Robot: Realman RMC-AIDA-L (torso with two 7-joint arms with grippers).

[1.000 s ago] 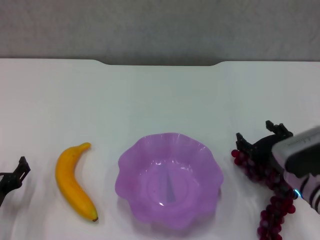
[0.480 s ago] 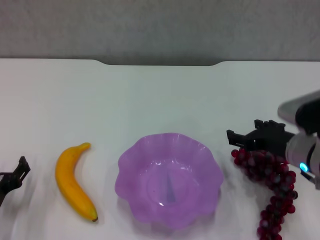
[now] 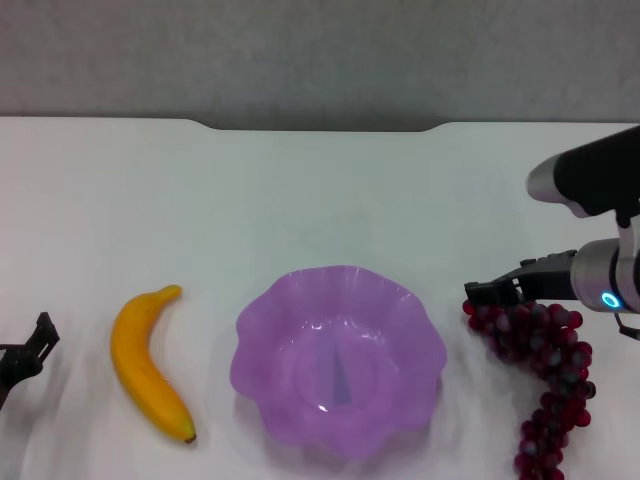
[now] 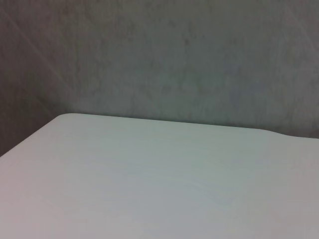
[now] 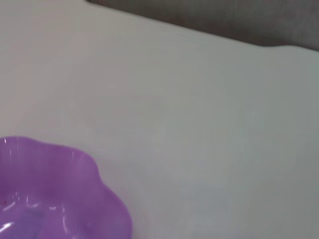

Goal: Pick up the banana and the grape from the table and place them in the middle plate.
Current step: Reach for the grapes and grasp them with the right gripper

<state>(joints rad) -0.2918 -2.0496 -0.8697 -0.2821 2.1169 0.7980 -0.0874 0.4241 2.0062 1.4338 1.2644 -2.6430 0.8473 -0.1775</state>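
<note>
The right gripper [image 3: 490,293] is being held just above the upper, plate-side end of the grape bunch [image 3: 543,365], near the right edge of the table [image 3: 320,190]. Its dark fingers are being pointed toward the left edge, and whether they are spread or closed cannot be told from these views; the grapes are not seen to be lifted. The bunch is lying on the tabletop as an elongated cluster of small, round, glossy dark red-purple berries, its long axis running from the end under the fingers down toward the near right corner, where it is being cut off by the frame.

Just beside that upper end, the middle plate [image 3: 262,318] is sitting near the middle of the near edge: a shallow, translucent purple dish with a wavy, flower-like rim, also being shown in the right wrist view [image 5: 107,201].

Left of the plate, apart from it, the banana [image 3: 146,364] is lying flat, smooth and yellow-orange. Its long axis is running from far to near, the dark tip pointing toward the near edge and its curve bulging toward the left edge.

The left gripper [image 3: 30,350] is being kept parked at the left edge; its state cannot be told either.

The tabletop is plain, white and smooth, with a notched far edge.
</note>
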